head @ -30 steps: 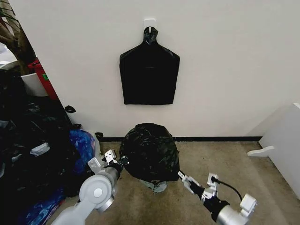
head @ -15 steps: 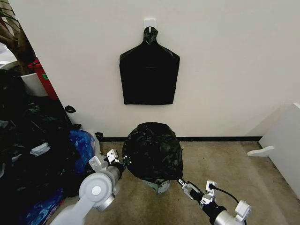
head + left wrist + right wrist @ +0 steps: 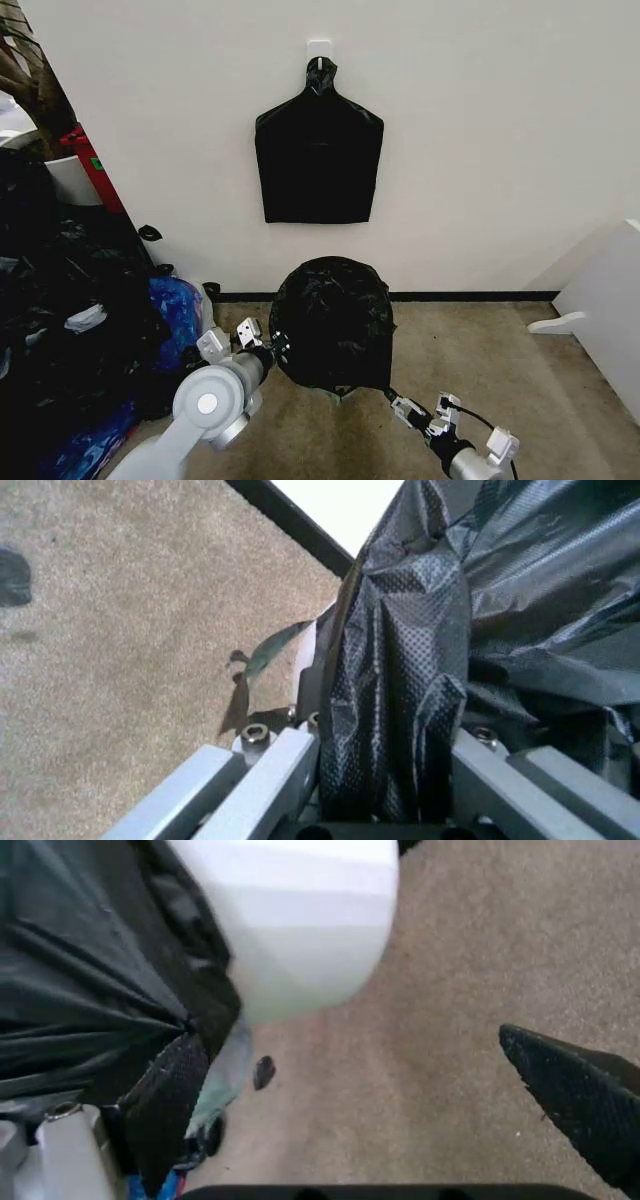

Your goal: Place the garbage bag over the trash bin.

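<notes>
A flat black bag pack (image 3: 318,160) with a gathered neck hangs from a white wall hook (image 3: 320,47). A heap of black and blue bags (image 3: 90,320) lies at left on the beige carpet (image 3: 520,370). White box-shaped furniture (image 3: 610,300) stands at right

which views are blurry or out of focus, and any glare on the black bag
Head view: sharp overall, soft highlights on the garbage bag, faint shadow beneath it on the carpet. Left wrist view: the bag's embossed texture between the left gripper jaws is crisp; the wall behind is blown out white. Right wrist view: the trash bin is close and blurred, and the right gripper's fingers look soft.
</notes>
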